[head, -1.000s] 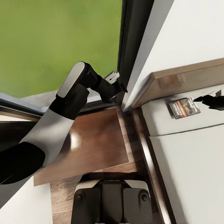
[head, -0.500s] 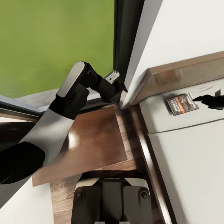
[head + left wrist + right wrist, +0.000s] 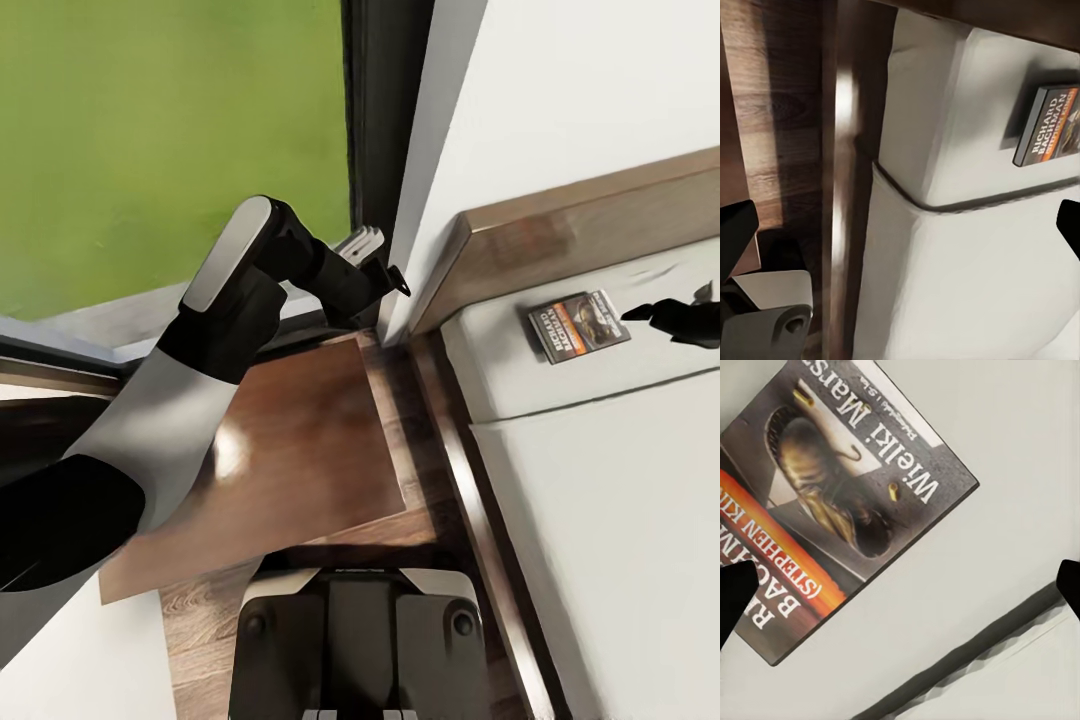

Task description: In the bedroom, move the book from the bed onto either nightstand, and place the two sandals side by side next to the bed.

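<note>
White walls (image 3: 590, 90) and a tall dark-framed glass opening (image 3: 375, 120) with green beyond it close off this corner of the bedroom, with wood-plank floor (image 3: 200, 620) at the robot's base. One nightstand (image 3: 290, 450), one bed (image 3: 600, 500), one book (image 3: 578, 326) and two grippers can be counted. Nearest the robot, the nightstand's glossy dark brown top lies under the left arm, beside the bed's dark wooden frame. The left gripper (image 3: 385, 280) hangs above the far edge of that top, near the wall corner, and holds nothing; how far apart its fingers stand cannot be told in the head view, though in the left wrist view dark fingertips sit at opposite edges of the picture with the mattress (image 3: 967, 247) and the book (image 3: 1050, 124) between them, well beyond. The book is a thin paperback, with a dark cover, an orange band, white "RICHARD BACHMAN" lettering and a brownish picture; it lies flat on the pale mattress near the wooden headboard (image 3: 600, 225). The right gripper (image 3: 672, 318) hovers just beside the book, on the side away from the nightstand, not touching it. In the right wrist view its fingertips (image 3: 736, 600) are spread wide, empty, with the book (image 3: 840, 502) lying close beyond them.
</note>
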`<state>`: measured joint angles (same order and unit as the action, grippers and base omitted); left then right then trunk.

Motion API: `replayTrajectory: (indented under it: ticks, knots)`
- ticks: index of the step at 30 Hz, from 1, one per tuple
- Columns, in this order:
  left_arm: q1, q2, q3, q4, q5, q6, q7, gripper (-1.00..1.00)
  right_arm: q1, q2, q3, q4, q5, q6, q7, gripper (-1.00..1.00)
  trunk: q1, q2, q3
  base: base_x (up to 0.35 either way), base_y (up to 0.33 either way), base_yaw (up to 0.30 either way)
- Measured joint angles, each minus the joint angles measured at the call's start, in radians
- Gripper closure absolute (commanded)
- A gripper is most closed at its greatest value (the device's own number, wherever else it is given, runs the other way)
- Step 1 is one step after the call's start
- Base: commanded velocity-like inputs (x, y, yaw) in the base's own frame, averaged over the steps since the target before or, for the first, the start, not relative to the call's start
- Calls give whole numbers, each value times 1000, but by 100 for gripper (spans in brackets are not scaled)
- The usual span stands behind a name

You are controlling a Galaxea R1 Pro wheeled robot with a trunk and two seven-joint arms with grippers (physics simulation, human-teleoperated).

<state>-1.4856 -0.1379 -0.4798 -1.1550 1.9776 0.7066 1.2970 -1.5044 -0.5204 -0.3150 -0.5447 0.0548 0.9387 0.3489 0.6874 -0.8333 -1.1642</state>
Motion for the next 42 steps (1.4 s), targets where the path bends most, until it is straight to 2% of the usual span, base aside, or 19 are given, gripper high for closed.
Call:
replayTrajectory:
  ticks: [14, 25, 28, 33, 36, 42]
  knots:
    - [0, 2, 2, -1, 1, 0, 1, -100, -4, 3, 1, -21, -2, -1, 2, -100, 0, 0, -1, 0, 0, -107]
    - [3, 5, 2, -21, 1, 0, 2, -100, -7, 8, 3, -74, -2, -1, 24, -100, 0, 0, -4, 0, 0, -25]
    - [9, 14, 3, -43, 0, 0, 4, -100, -9, 8, 3, -78, -2, -2, 25, -100, 0, 0, -7, 0, 0, -7]
    - [19, 53, 6, -114, 4, -2, 8, -100, -17, 8, 2, -82, -4, -2, 28, -100, 0, 0, -14, 0, 0, -4]
    - [23, 68, 7, -147, 6, -3, 10, -100, -20, 9, 2, -83, -7, -4, 28, -100, 0, 0, -18, 0, 0, -2]
    - [30, 82, 7, -177, 7, -5, 11, -100, -22, 14, 2, -84, -10, -15, 29, -100, 0, 0, -27, 0, 0, -1]
